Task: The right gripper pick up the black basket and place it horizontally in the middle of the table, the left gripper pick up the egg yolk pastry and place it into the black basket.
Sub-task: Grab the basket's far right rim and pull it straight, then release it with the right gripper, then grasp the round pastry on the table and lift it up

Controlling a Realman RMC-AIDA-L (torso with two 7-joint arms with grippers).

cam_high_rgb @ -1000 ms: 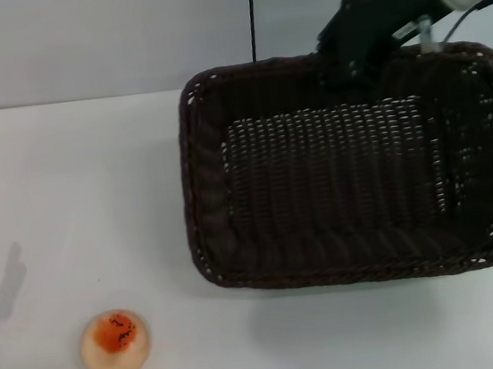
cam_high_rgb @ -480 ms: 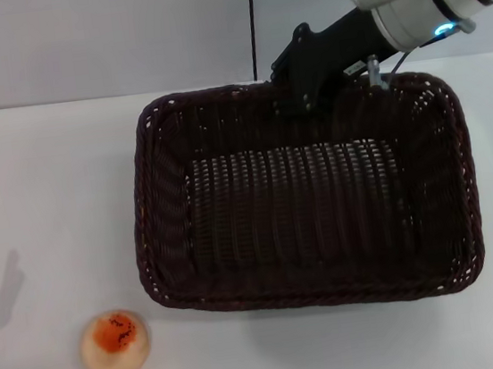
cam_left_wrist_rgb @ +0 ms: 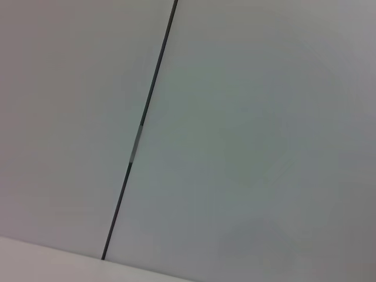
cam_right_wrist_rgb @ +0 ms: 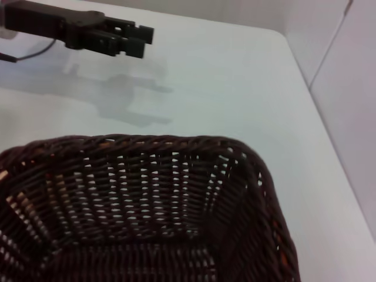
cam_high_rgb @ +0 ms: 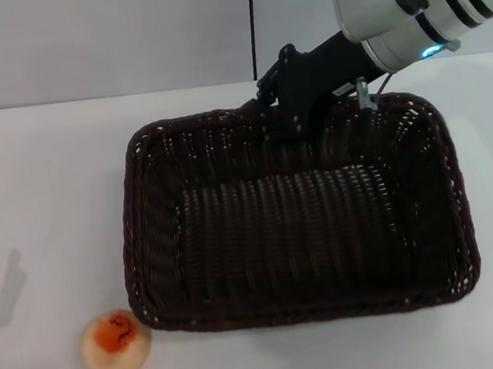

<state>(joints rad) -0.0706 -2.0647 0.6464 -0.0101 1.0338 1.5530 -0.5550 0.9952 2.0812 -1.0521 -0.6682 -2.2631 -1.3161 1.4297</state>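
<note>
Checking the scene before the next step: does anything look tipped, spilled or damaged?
Nothing stands out. The black basket sits level and intact, the right gripper at its far rim. The egg yolk pastry lies upright on the table, beside the basket's near-left corner.

The head view looks down steeply on the table (cam_high_rgb: 38, 174), with the basket (cam_high_rgb: 296, 223) filling its centre. The right wrist view sits close over the basket (cam_right_wrist_rgb: 147, 205) rim, facing the left gripper (cam_right_wrist_rgb: 138, 36) at 11 o'clock. The left wrist view faces only a wall (cam_left_wrist_rgb: 264, 117).
</note>
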